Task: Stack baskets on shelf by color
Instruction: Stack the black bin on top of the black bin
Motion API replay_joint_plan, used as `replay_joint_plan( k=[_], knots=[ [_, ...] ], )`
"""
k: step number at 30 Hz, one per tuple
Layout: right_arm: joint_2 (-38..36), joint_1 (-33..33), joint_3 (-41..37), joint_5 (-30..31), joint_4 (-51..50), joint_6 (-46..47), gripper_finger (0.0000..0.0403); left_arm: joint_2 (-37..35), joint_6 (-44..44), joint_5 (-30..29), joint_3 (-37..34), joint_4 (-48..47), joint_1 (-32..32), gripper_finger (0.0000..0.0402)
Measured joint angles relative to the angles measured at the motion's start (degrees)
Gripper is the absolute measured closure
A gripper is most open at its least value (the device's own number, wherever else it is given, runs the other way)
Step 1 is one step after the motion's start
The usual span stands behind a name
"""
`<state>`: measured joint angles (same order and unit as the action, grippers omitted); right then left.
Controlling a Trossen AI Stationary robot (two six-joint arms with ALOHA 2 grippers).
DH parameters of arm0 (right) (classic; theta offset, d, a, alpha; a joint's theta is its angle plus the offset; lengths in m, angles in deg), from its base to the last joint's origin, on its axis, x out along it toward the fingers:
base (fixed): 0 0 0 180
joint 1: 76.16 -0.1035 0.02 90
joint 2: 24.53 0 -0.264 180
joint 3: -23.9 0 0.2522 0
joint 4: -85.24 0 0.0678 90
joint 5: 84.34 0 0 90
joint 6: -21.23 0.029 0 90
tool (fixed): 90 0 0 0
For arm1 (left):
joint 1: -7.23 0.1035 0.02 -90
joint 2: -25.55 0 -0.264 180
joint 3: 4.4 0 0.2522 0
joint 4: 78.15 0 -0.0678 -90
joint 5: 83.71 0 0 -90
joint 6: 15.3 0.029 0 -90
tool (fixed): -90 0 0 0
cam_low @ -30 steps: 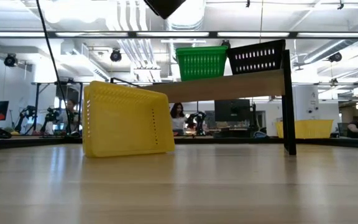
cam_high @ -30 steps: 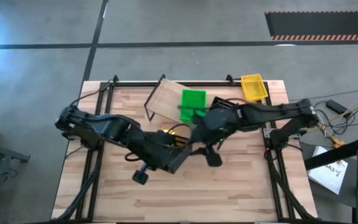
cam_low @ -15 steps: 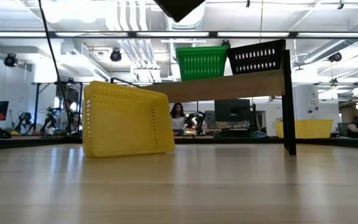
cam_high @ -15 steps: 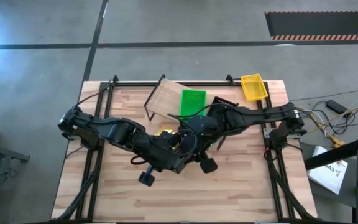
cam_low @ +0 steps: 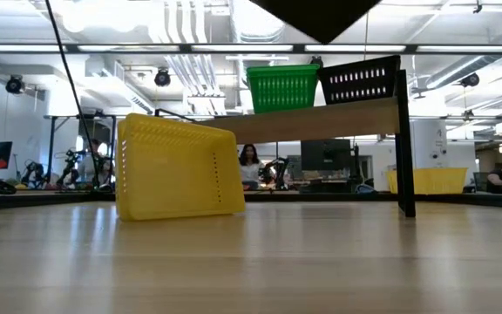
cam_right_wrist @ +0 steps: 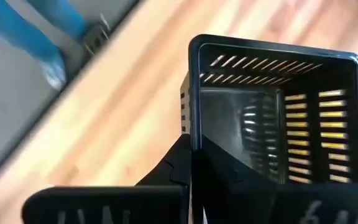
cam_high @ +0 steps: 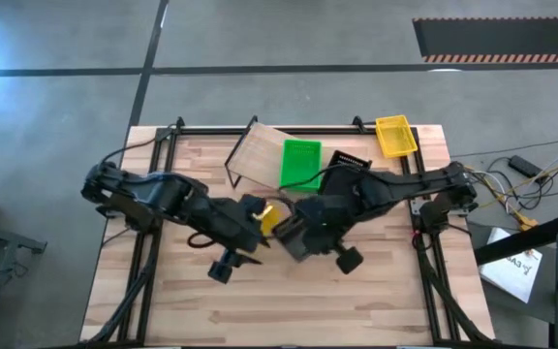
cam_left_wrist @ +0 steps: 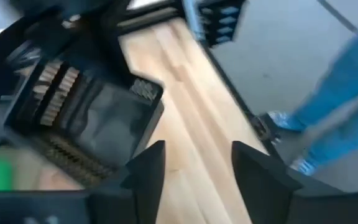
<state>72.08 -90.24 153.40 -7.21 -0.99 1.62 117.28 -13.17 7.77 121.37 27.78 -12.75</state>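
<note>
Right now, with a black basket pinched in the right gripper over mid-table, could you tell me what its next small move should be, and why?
Probably carry it toward the shelf. The right gripper is shut on the black basket by its wall, and the left gripper stands open beside it, holding nothing. Another black basket already sits on the shelf next to the green basket, so stacking there fits.

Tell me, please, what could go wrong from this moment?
The fingers of the right gripper pinch the held black basket by one wall only; it might tilt or slip. The open fingers of the left gripper are very near that basket; a collision is possible as the arms part.
</note>
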Motion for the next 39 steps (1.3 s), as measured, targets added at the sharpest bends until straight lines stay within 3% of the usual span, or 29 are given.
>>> replay_joint_plan(
  k=[6, 12, 16, 24, 28, 39],
  knots=[
    [-5.25, -0.66, -0.02, 13.47, -8.19, -5.75, 0.0394, -3.6, -6.2, -9.42, -0.58, -0.01, 0.04, 0.0211],
    [-10.56, 2.03, -1.8, 30.26, -17.9, -12.07, 0.0394, -4.66, -6.28, -12.25, -1.59, -0.07, 0.04, 0.0211],
    [-12.98, 5.68, -5.93, 27.01, -16.76, -18.96, 0.0394, -4.5, -6.29, -12.5, -2.21, -0.09, 0.04, 0.021],
    [-15.51, 9.47, -14.74, 26.82, -17.36, -31.16, 0.0394, -4.23, -6.29, -12.48, -3.09, -0.18, 0.02, 0.021],
    [-16.42, 10.83, -16.64, 22.62, -17.59, -32.36, 0.0394, -4.23, -6.29, -12.48, -3.1, -0.13, 0.04, 0.021],
    [-18.18, 11.12, -22.54, 20.53, -15.84, -33.02, 0.0394, -4.23, -6.27, -12.48, -3.15, -0.13, 0.04, 0.021]
  ],
)
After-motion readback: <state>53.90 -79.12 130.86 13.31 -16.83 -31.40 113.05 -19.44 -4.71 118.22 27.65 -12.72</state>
